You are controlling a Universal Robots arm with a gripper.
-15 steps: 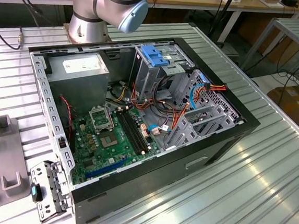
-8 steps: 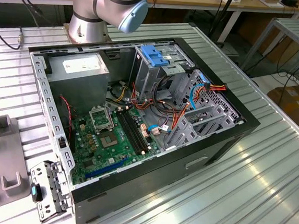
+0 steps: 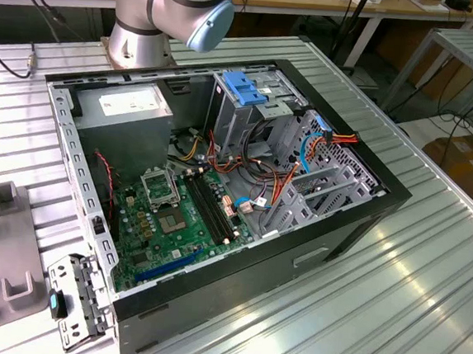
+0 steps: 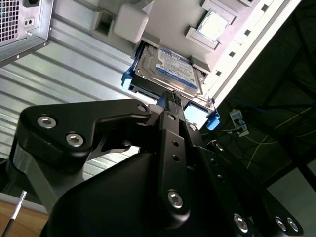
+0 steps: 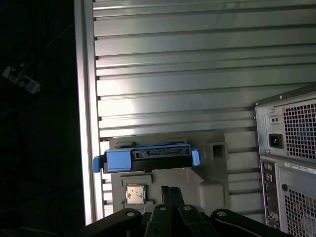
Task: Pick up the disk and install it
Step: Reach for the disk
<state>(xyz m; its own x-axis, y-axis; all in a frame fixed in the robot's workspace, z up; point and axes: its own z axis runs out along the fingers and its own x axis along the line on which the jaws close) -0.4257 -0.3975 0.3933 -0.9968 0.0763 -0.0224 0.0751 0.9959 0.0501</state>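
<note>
Dark metal disk [image 4: 173, 69] at table [image 4: 84, 74] edge: judged rigid, shock-sensitive; grip across blue side rails [image 4: 127, 79]. Gripper [image 4: 173, 96] jaws closed, empty.

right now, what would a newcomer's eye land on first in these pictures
The open case in the middle of the exterior view, with its green motherboard and tangle of coloured cables laid bare. In both wrist views, the disk with blue rails lies in a grey tray on the ribbed table, with the black gripper close by it.
</note>
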